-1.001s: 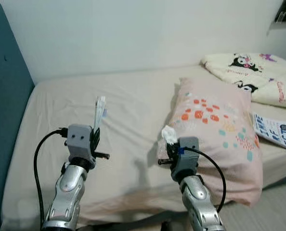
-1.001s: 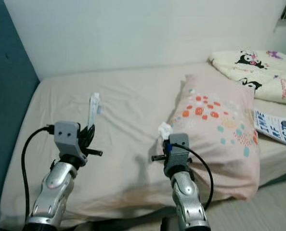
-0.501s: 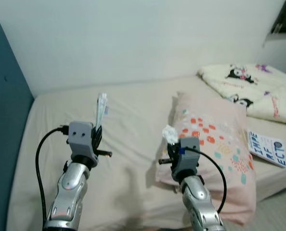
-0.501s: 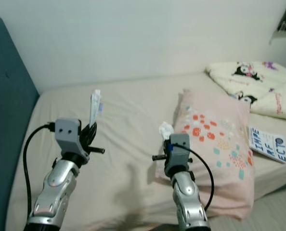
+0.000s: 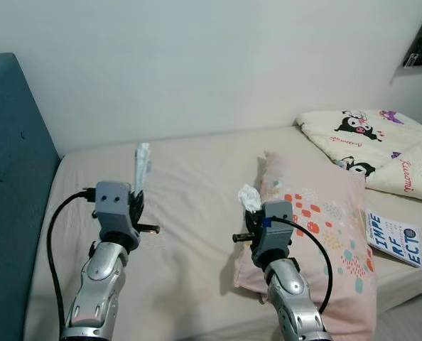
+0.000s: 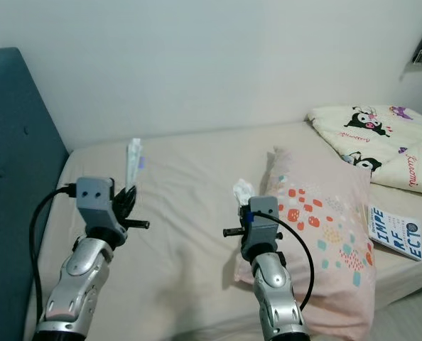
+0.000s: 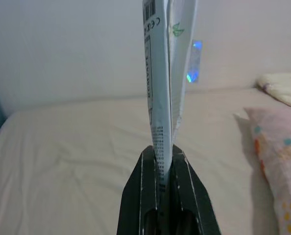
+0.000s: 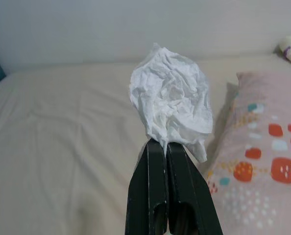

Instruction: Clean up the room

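Note:
Both my arms are raised over a beige bed. My left gripper is shut on a flat white wrapper that stands upright above its fingers; the wrapper rises over the left wrist. My right gripper is shut on a crumpled white tissue; the tissue sits at the pink pillow's near-left edge in the eye views. Both held items are off the sheet.
A pink patterned pillow lies on the bed to my right. A cream cartoon-print blanket is bunched at the far right, with a blue-lettered book near the bed's right edge. A teal headboard stands at left, a white wall behind.
The camera has risen and pulled back, so more wall and headboard show and the bed sits lower. Both grippers keep their holds on the wrapper and the tissue.

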Controlling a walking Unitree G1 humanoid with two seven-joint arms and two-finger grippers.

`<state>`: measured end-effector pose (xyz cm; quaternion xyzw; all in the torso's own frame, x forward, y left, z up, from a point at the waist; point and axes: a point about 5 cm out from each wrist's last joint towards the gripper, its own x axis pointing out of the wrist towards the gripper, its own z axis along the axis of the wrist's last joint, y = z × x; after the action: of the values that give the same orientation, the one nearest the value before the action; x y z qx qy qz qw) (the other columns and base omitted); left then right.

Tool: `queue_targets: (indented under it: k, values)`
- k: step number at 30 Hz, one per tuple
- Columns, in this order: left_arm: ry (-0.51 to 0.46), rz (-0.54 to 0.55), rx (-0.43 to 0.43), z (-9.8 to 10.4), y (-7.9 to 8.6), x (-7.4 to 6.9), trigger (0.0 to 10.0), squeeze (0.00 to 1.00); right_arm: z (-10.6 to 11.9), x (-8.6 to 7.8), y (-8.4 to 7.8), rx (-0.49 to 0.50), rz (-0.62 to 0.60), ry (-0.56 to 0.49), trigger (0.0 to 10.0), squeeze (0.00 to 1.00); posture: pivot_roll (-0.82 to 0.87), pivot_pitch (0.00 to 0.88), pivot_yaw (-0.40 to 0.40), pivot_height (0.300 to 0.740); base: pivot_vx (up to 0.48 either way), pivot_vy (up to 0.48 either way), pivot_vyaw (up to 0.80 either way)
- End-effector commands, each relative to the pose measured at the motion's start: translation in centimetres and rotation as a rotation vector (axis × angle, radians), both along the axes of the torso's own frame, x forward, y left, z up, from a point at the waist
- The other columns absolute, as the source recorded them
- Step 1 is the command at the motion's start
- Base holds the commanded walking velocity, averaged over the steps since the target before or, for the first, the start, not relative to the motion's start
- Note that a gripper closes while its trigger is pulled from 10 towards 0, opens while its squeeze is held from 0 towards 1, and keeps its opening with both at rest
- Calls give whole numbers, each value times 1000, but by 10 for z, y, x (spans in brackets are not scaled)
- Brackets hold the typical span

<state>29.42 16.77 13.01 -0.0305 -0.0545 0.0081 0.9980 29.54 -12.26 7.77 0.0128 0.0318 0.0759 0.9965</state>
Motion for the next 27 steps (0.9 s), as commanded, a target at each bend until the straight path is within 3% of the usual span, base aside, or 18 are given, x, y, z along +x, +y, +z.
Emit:
queue_targets:
  k: [1,7,8,10,11,16,22,27]
  values:
    - [-9,15,-37,1,0,1,10000,0,0,2,0,2,5,2,10000,0,23,0,-72,740,0,0,0]
    - [-29,26,-7,2,0,0,10000,0,-3,0,0,-12,4,15,10000,0,30,0,-60,740,0,0,0]
    - [-50,64,42,2,-1,-1,10000,0,-4,0,-1,-8,-2,24,10000,0,40,0,-61,740,0,0,0]
    - [0,-71,-62,-1,-12,-1,10000,0,-7,0,-2,-7,-14,41,10000,0,43,0,-63,740,0,0,0]
    - [23,-84,-85,-1,-14,-1,10000,0,-8,0,-2,-8,-16,44,10000,0,45,0,-69,740,0,0,-656]
    - [47,-3,12,-5,-6,-1,10000,0,-9,0,-1,0,-18,47,10000,0,51,0,-75,740,0,0,-800]
    - [69,19,3,-7,2,-1,10000,0,-12,0,1,7,-19,60,10000,0,61,0,-74,740,0,0,-800]
    - [56,10,19,-5,-2,-1,10000,0,-12,1,1,-1,-19,61,10000,0,44,0,-73,740,0,0,-800]
